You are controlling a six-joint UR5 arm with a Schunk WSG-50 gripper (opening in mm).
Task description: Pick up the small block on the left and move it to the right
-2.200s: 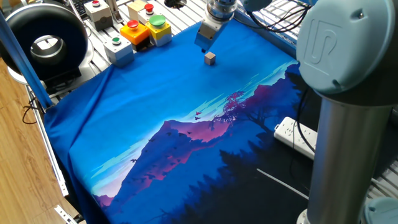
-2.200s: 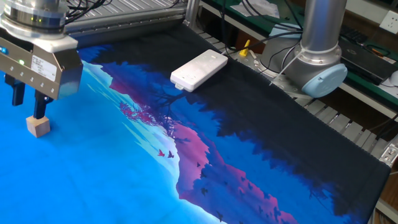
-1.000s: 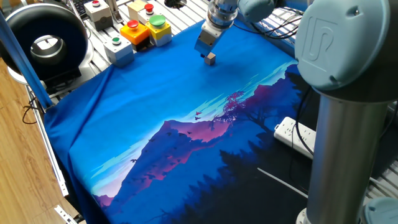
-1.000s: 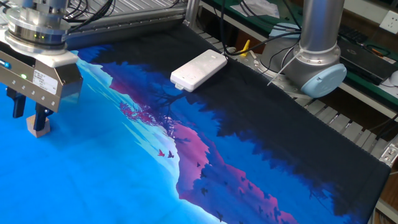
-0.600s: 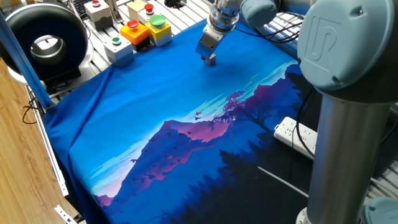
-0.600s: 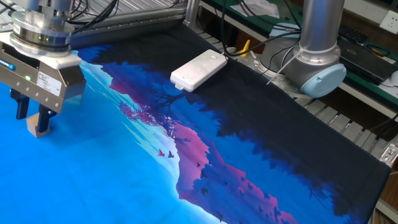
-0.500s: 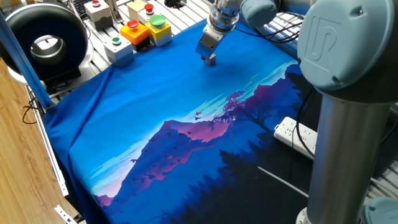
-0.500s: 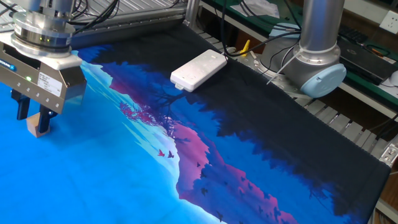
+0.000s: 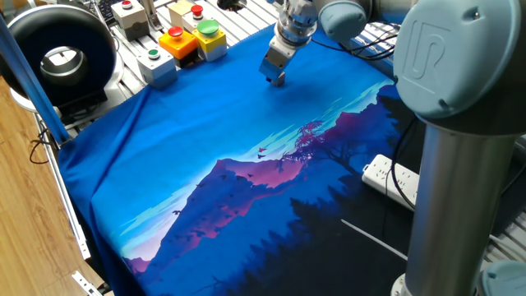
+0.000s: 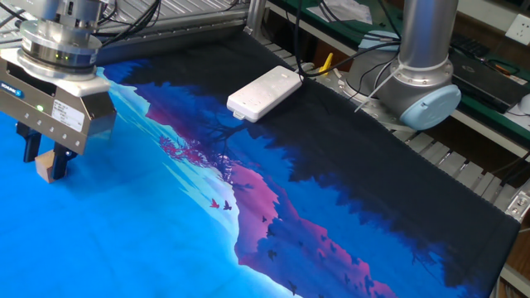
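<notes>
The small block (image 10: 45, 166) is a tiny tan wooden cube resting on the blue part of the printed cloth (image 10: 166, 232). My gripper (image 10: 47, 157) has come down over it, with one dark finger on each side and the cube in the gap. The jaws look the same width apart as before, so the gripper is open around the cube; I cannot tell whether the fingers touch it. In the one fixed view my gripper (image 9: 276, 77) stands at the far middle of the cloth (image 9: 214, 164), and its fingers hide part of the cube.
Several button boxes, orange and yellow (image 9: 191, 39) and grey (image 9: 157, 66), stand beyond the cloth's far left corner. A black round device (image 9: 57, 51) sits at the left. A white power strip (image 10: 265, 91) lies on the dark end of the cloth, near the arm's base (image 10: 424, 79).
My gripper has come down from just above the cube until its fingers straddle it. The cube has not moved, and the jaws have kept the same width.
</notes>
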